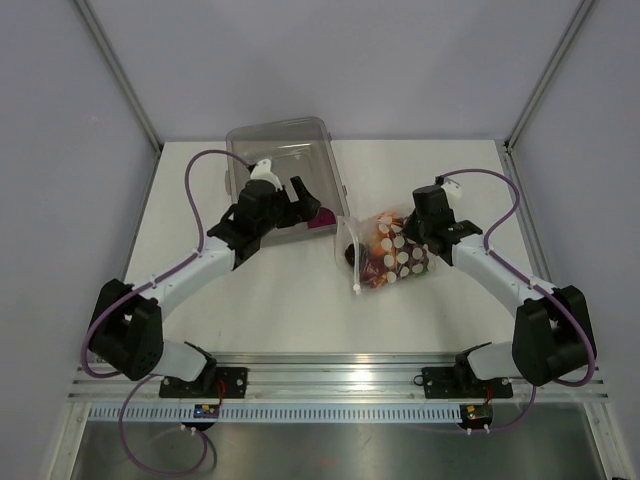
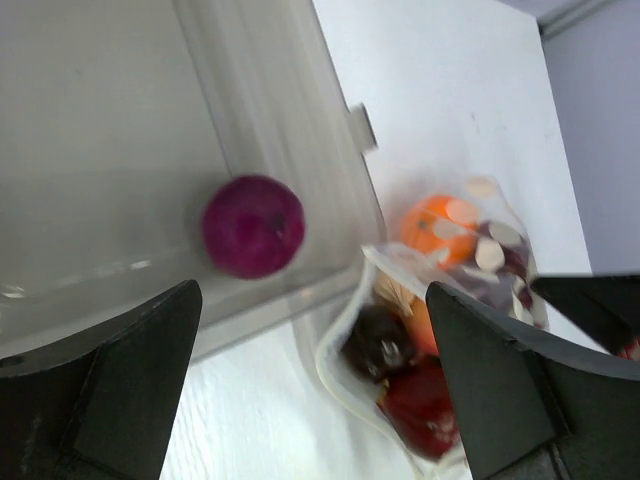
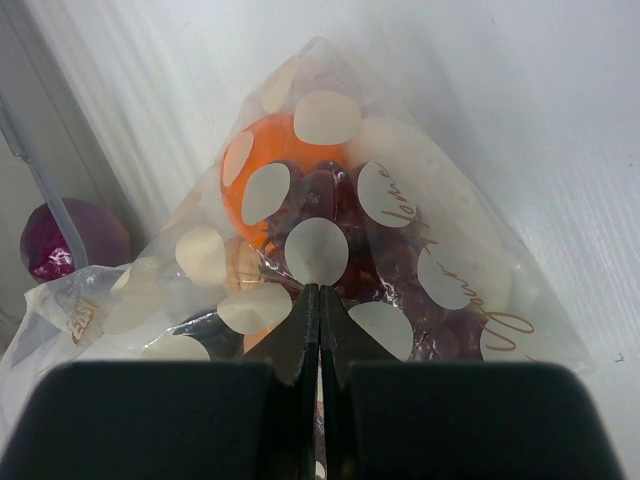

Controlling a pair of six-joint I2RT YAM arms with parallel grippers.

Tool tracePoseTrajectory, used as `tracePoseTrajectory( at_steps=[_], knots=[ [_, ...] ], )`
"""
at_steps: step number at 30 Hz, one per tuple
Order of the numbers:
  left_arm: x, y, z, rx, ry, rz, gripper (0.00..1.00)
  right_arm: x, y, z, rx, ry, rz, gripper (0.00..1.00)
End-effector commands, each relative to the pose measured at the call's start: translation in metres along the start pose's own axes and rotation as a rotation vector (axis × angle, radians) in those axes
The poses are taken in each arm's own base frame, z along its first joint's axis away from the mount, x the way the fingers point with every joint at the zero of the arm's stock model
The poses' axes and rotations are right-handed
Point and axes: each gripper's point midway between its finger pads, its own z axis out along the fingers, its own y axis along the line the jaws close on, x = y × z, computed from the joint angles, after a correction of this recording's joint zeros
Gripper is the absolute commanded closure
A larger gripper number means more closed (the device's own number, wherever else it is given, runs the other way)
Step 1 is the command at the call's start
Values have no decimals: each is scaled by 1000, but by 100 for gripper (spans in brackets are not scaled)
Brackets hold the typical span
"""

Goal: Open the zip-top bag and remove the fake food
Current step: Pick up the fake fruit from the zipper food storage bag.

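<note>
My right gripper [image 3: 320, 300] has its jaws pressed together on the dotted film of the zip-top bag [image 1: 388, 255], at the bag's 2 o'clock end in the top view. I judge this grip pins the closed end, so the bag cannot slide while pieces are pulled out. The bag lies on the table just beside the clear bin [image 1: 280, 140], at the bin's 4 o'clock, with its mouth gaping toward 9 o'clock. Most of the fake food [image 3: 270, 150] sits inside the bag — orange and dark pieces. One purple fruit [image 2: 253, 225] lies in the bin's near corner. The left gripper [image 2: 312, 300] hovers above it, jaws wide and holding nothing — free, I reckon, to reach into the mouth.
</note>
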Motion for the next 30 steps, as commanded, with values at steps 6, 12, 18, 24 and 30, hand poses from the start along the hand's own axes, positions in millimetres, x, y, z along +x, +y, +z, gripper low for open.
tracePoseTrajectory(
  at_steps=[6,12,18,24,30],
  knots=[
    [62,-36,-25,148,71,8,7,-18,3,-15,-34,-63,7,98],
    [97,-32,-24,187,141,4,11,-22,4,-22,-44,-79,11,98],
    [112,-32,-16,203,175,13,12,-21,2,-22,-44,-79,7,98],
    [124,-48,-2,243,235,22,13,-19,4,-21,-54,-69,7,98],
    [122,-59,8,252,223,36,14,-18,8,-21,-71,-62,8,98]
  ],
)
